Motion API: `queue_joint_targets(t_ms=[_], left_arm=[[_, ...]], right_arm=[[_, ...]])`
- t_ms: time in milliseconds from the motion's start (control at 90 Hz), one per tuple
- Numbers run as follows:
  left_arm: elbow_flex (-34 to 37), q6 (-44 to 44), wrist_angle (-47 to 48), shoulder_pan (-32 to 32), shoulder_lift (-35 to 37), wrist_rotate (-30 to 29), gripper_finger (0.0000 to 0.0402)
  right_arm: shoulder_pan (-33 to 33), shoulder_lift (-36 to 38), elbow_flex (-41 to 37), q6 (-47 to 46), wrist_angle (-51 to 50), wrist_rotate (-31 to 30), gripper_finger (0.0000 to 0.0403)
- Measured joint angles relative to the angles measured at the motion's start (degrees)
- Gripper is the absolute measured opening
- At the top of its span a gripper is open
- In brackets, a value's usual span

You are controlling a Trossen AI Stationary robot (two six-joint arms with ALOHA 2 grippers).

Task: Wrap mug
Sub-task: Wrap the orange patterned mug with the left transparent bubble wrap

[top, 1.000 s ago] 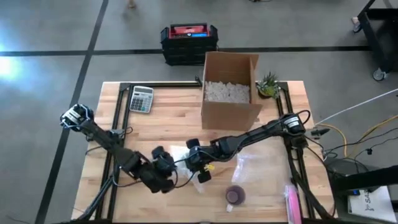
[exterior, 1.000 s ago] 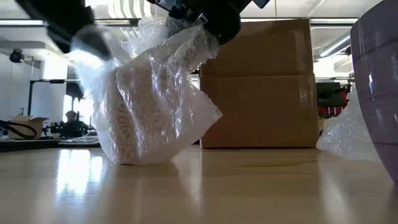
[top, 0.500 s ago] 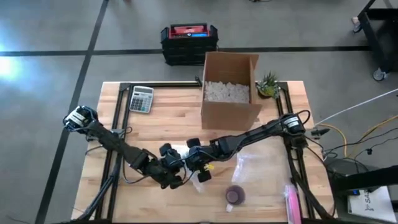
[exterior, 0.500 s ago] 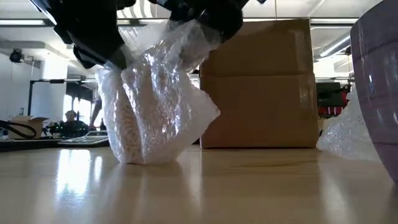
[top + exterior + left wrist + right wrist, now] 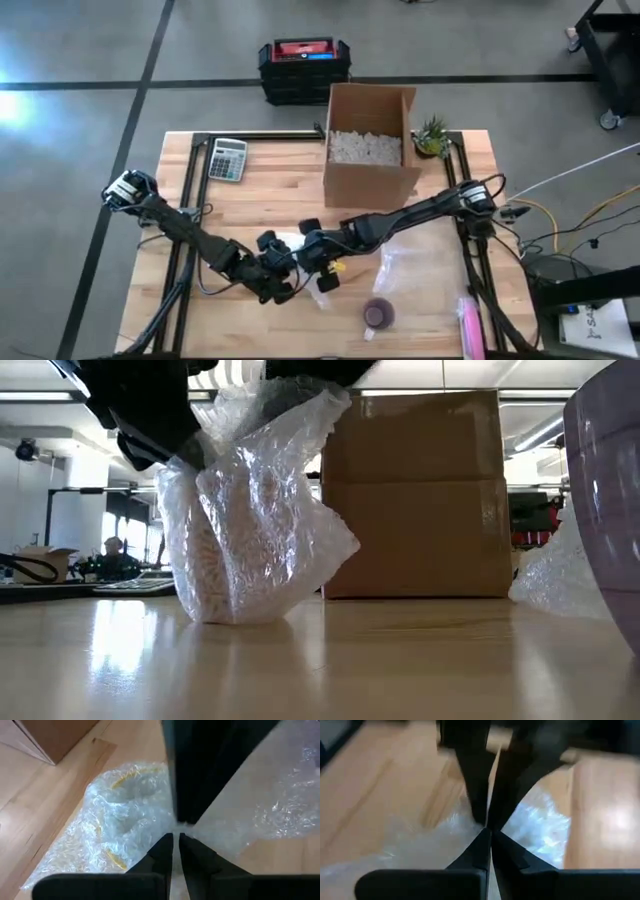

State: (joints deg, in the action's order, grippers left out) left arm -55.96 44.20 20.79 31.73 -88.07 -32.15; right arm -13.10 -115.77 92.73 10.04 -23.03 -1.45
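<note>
Bubble wrap (image 5: 255, 510) bundled up around something pale, standing near the tabletop's (image 5: 260, 200) middle, toward the front edge. Left tool (image 5: 283, 283) pinched narrow on the wrap from the left side; in its wrist view the fingers (image 5: 165, 851) sit nearly closed with film between them. Right tool (image 5: 318, 262) also clamped narrow on the wrap's top, fingers (image 5: 482, 845) together on the film. Both tools almost touching over the bundle. Purple mug (image 5: 378, 314) sits bare near the front edge, right of the bundle, apart from both tools, standing in front of a loose clear sheet. Cardboard box (image 5: 368, 150) with packing fill at the back edge, calculator (image 5: 228, 158) at the back left.

Risks: thin film could slip out of either pinch, so the bundle sags open. Tools this close may collide if one shifts. Pulling upward could tip the bundle over. Purple mug looks unwrapped, so the task seems unfinished.
</note>
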Motion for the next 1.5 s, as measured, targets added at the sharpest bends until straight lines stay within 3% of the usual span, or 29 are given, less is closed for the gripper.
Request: queue_joint_targets(t_ms=[600,989,1311,1500], left_arm=[[-0.37,-0.17,-0.05,0.02,0.87,1.67,0.0022],[-0.46,-0.52,0.3,0.2,6.57,2.34,0.0022],[-0.13,-4.73,-6.11,-1.64,0.13,3.11,0.0022],[-0.13,-4.78,-5.9,-1.9,-1.16,2.03,0.0023]], right_arm=[[0.04,-1.62,0.0,1.92,-0.5,-0.07,0.0],[0.39,-1.62,-0.04,0.49,-0.37,-0.11,0.0],[0.39,-1.46,-0.11,1.66,-1.2,-0.09,0.0],[0.35,-0.28,2.45,2.54,-7.15,-0.17,0.0]])
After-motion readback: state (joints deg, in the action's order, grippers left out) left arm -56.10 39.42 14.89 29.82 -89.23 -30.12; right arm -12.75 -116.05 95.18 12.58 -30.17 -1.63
